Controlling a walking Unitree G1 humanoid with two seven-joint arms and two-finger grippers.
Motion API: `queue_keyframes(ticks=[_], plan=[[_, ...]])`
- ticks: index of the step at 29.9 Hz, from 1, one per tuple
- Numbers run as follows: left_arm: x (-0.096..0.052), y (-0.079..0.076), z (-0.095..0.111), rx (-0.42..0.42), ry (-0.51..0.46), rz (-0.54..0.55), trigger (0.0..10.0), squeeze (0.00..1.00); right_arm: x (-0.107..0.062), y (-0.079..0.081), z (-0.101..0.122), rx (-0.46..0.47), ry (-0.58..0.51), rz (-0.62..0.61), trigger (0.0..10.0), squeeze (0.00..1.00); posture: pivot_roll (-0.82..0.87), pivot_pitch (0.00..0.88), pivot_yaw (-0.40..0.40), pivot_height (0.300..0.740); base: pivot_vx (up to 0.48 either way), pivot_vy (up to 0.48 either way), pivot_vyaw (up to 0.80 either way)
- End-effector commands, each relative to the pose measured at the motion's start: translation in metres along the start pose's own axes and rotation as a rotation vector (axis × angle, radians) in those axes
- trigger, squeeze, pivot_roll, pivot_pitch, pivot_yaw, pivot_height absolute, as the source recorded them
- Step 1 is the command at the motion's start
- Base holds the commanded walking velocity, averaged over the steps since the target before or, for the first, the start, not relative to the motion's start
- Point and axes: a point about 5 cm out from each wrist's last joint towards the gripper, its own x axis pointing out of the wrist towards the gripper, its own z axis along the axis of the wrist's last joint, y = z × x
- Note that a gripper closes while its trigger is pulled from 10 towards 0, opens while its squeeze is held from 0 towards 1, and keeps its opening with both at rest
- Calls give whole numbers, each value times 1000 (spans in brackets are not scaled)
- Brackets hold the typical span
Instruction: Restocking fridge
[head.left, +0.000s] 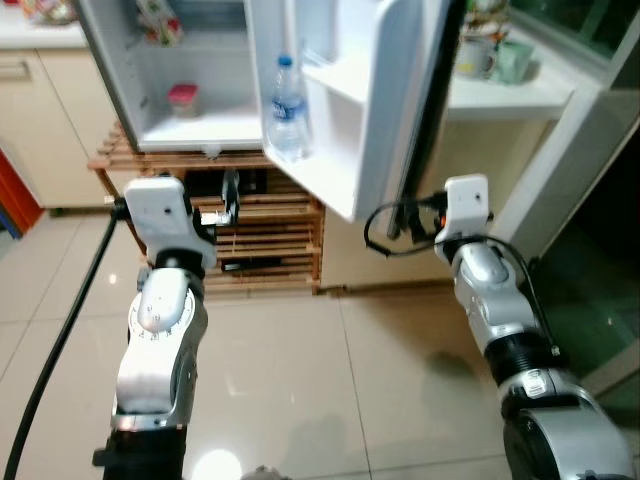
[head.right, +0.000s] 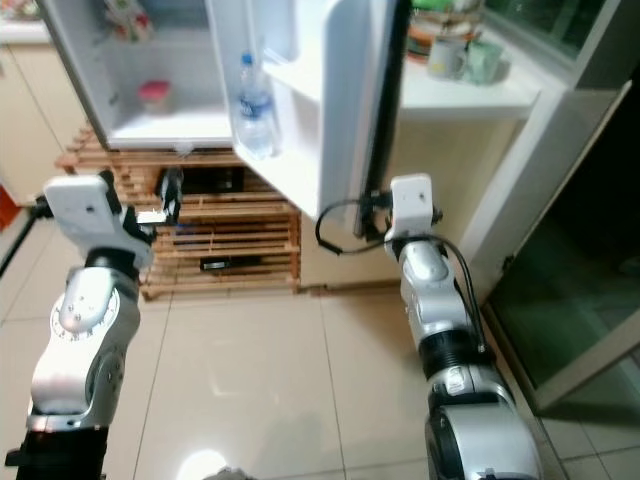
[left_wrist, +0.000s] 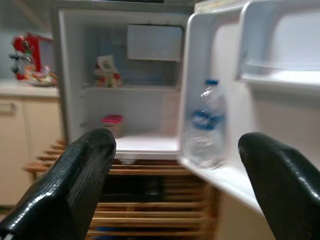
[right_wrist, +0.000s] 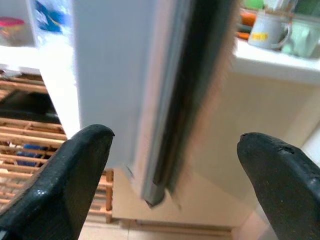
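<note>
The fridge (head.left: 190, 120) stands open on a slatted wooden rack (head.left: 270, 235), its door (head.left: 365, 110) swung out toward the robot. A water bottle (head.left: 285, 105) stands upright in the lower door shelf, cap up, its long axis vertical. The left hand (left_wrist: 165, 170) is raised in front of the open fridge, below and a little to the left of the bottle and well short of it; its fingers (left_wrist: 75, 180) are spread wide with nothing between them, and the wrist view looks between them at the bottle and the fridge floor. The right hand (right_wrist: 170, 170) is at the door's free edge, also spread, with the dark edge strip of the door lying between its fingers (right_wrist: 75, 170); whether either finger touches the door is hard to tell, as that view is blurred. Inside the fridge a small red-lidded tub (head.left: 182, 98) sits on the bottom floor toward the left, and a colourful packet (left_wrist: 106, 72) stands on the shelf above. To the right of the door, a white desk (head.left: 520, 95) carries a mug (head.left: 478, 58) and a pale green cup (head.left: 515, 60).
</note>
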Motion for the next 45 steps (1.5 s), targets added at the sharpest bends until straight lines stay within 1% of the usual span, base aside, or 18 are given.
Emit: queue_keyframes(ticks=[1, 3, 6, 8, 10, 12, 13, 14, 16, 17, 18, 19, 20, 24, 26, 29, 34, 45], plan=[[4, -2, -6, 66, 31, 7, 10000, 0, 4, -4, 12, 14, -50, -22, 10000, 0, -5, 0, -5, 740, 0, 0, 0], [4, -1, -6, 58, 27, 11, 10000, 0, 4, -3, 12, 16, -53, -21, 10000, 0, -5, 0, -5, 740, 0, 0, 0], [4, 1, 1, 5, -10, 9, 10000, 0, 0, 5, 4, 38, -55, -5, 10000, 0, -3, 0, -5, 740, 0, 0, 0], [1, -1, 9, -31, -47, -12, 10000, 0, -10, 8, 7, 98, -138, 3, 10000, 0, 19, 0, -10, 740, 131, 0, 0], [-1, -1, 10, -34, -45, -19, 10000, 0, -14, 8, 8, 115, -160, 15, 10000, 0, 19, 0, -10, 740, 0, 0, 0], [-18, 5, 6, -21, -18, -74, 10000, 0, -44, 2, 3, 96, -215, 56, 10000, 0, 21, 0, -17, 740, 0, 0, 0], [-34, 8, -10, 6, 71, -132, 10000, 0, -67, -4, -11, 69, -204, 64, 10000, 0, 18, 0, -12, 740, 0, 0, 0], [-46, 10, -22, 21, 138, -173, 10000, 0, -83, -7, -19, 52, -193, 70, 10000, 0, 16, 0, -11, 740, 0, 0, 0], [-68, 12, -39, 40, 234, -229, 10000, 0, -108, -19, -42, 36, -130, 22, 10000, 0, 5, 0, -11, 740, 0, 0, 0], [-69, 9, -33, -27, 199, -240, 10000, 0, -114, -21, -49, 9, -118, 19, 10000, 0, 0, 0, -10, 740, 0, 0, 0], [-69, 9, -33, -27, 199, -240, 10000, 0, -114, -21, -49, 9, -118, 19, 10000, 0, 0, 0, -10, 740, 0, 0, 0], [-61, 6, -22, -70, 141, -216, 10000, 0, -120, -19, -56, -36, -112, 34, 10000, 0, -7, 0, -6, 740, 0, 0, 0], [-61, 6, -22, -70, 141, -216, 10000, 0, -120, -19, -56, -36, -112, 34, 10000, 0, -7, 0, -6, 740, 0, 0, 0], [-34, 5, -6, -140, 71, -130, 10000, 0, -113, -13, -50, 0, -109, 27, 10000, 0, -28, 0, -4, 740, 203, 0, 0], [-27, 4, 2, -133, 30, -113, 10000, 0, -109, -15, -43, 23, -113, 15, 10000, 0, -33, 0, -5, 740, 480, 0, 0], [-24, -1, 5, -106, 9, -133, 10000, 0, -103, -20, -42, 39, -105, -13, 10000, 0, -33, 0, -3, 740, 480, 0, 0], [-21, -1, 4, -111, 13, -116, 10000, 0, -95, -26, -41, 37, -106, -29, 10000, 0, -34, 0, -4, 740, 480, 0, 0], [-13, -6, 10, -59, -27, -162, 10000, 0, -88, -18, -46, 45, -74, -18, 10000, 0, -21, 0, 6, 740, 480, 0, 0]])
